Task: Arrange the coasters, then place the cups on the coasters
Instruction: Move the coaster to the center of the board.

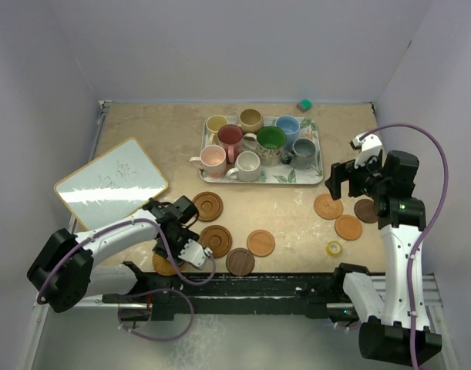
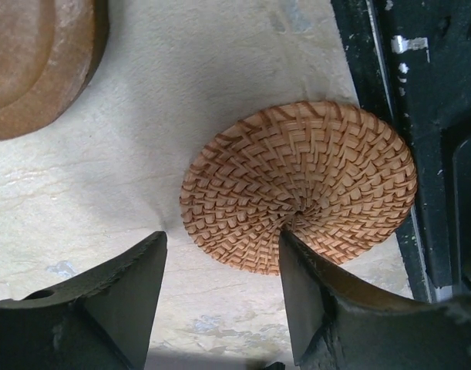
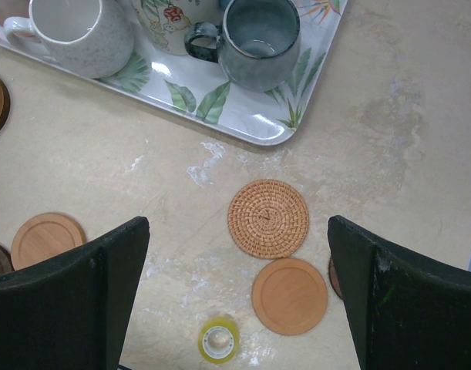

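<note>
A woven coaster (image 2: 297,181) lay on the beige table (image 2: 142,139) at the near edge, beside the black base rail (image 2: 420,116). The left gripper (image 2: 220,247) hung over it, jaws partly apart and clamped on nothing. 1 finger (image 2: 320,308) overlapped the coaster's rim and the other stood clear of it.

Close by lay a dark ringed coaster (image 1: 216,240), a second ringed coaster (image 1: 207,206), a light orange coaster (image 1: 260,243) and a dark plain coaster (image 1: 240,262).

Well to the right sat another woven disc (image 3: 268,218), a smooth orange disc (image 3: 289,295) and a dark brown disc (image 1: 366,210), with a small yellow tape roll (image 3: 219,339) near them. The right gripper (image 3: 237,230) hovered above this group, jaws spread wide and empty.

All 8 mugs (image 1: 270,140) stood on the leaf-print tray (image 3: 220,100) at the far side, none on a coaster.
</note>
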